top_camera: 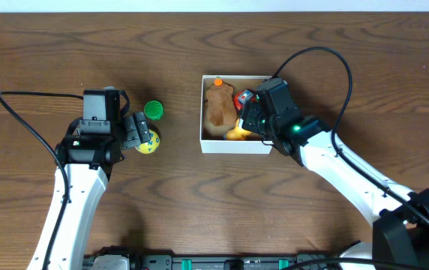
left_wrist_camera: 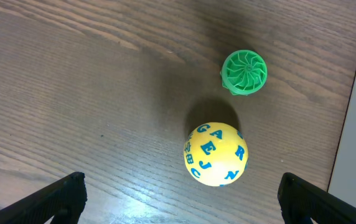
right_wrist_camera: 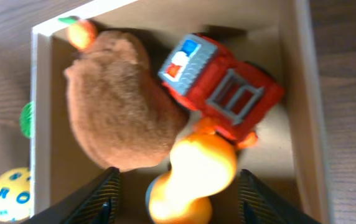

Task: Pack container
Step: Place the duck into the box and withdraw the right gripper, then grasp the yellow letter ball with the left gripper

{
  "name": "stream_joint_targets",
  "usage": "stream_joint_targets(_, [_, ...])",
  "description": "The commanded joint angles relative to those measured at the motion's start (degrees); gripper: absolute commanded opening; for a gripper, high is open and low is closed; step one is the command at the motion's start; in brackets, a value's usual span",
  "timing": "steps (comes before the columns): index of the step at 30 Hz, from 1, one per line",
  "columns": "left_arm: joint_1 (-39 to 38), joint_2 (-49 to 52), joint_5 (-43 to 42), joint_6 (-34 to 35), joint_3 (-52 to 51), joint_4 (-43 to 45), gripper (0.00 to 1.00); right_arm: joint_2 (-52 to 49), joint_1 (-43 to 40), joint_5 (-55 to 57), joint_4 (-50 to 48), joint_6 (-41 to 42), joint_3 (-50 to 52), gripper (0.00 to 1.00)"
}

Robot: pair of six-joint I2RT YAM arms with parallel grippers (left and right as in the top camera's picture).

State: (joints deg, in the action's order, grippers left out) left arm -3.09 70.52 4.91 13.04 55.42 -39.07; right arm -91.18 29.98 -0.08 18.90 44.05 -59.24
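wooden worktop, left pincer spread open, yellow letter ball just ahead of it, the container off to its right; left arm nearer the ball.

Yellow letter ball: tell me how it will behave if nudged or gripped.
The ball is round and sits on the flat table, so a nudge would probably send it rolling, perhaps toward the green toy. Its smooth curve may slip from the open left gripper unless the fingers close across its middle.
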Motion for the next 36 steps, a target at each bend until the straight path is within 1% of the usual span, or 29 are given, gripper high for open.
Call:
stream_joint_targets(1, [0.28,0.22,0.7,-1.16,1.07,-0.15,0.98,4.48,0.28,-0.13,-0.74,-2.03,-1.14,0.62])
stream_joint_targets(3, [0.28,0.22,0.7,-1.16,1.07,-0.15,0.98,7.19,-0.7,0.39,-0.55,-3.58,-1.14,0.62])
stream_joint_targets(5, [0.28,0.22,0.7,-1.16,1.07,-0.15,0.98,10.23,-2.54,2.14,1.38,-4.55,-1.14,0.6])
stream_joint_targets(7, [0.28,0.22,0.7,-1.18,1.07,-0.15,0.98,12.81,-5.09,4.42,4.59,-4.76,-1.14,0.62])
stream_joint_targets(11, [0.28,0.22,0.7,-1.16,1.07,-0.15,0.98,16.79,-14.47,5.81,13.22,-4.96,-1.14,0.66])
stream_joint_targets(12, [0.28,0.22,0.7,-1.16,1.07,-0.17,0.98,17.09,-17.14,5.79,15.02,-4.96,-1.11,0.69])
stream_joint_targets(14, [0.28,0.22,0.7,-1.16,1.07,-0.15,0.98,17.0,-22.86,5.68,18.25,-4.96,-1.09,0.78])
stream_joint_targets(16, [0.28,0.22,0.66,-1.09,1.07,-0.13,0.98,16.37,-28.94,5.68,20.87,-4.96,-0.92,0.93])
stream_joint_targets(17, [0.28,0.22,0.11,-0.7,1.07,-0.09,0.98,16.11,-30.84,5.62,21.68,-4.96,-0.92,0.98])
stream_joint_targets(18, [0.28,0.22,-0.63,-0.09,1.07,-0.11,0.98,15.74,-33.05,5.6,22.67,-4.94,-0.92,0.99])
stream_joint_targets(21, [0.28,0.22,-6.71,2.14,1.07,-0.87,0.98,14.93,-37.57,5.62,25.03,-4.94,-0.92,0.99])
stream_joint_targets(25, [0.28,0.46,-8.17,2.08,1.07,0.28,0.98,14.6,-39.39,5.66,25.88,-4.94,-0.92,0.99])
stream_joint_targets(29, [0.28,1.55,-9.27,-1.2,1.09,2.01,0.98,14.56,-39.39,5.66,25.9,-4.94,-0.92,0.99])
stream_joint_targets(32, [0.28,3.41,-13.44,-5.97,1.16,1.46,0.98,14.56,-39.39,5.66,25.9,-4.94,-0.92,0.99])
stream_joint_targets(36, [0.28,8.79,-14.97,-7.48,1.75,0.13,0.98,14.56,-39.39,5.66,25.9,-4.94,-0.92,0.99])
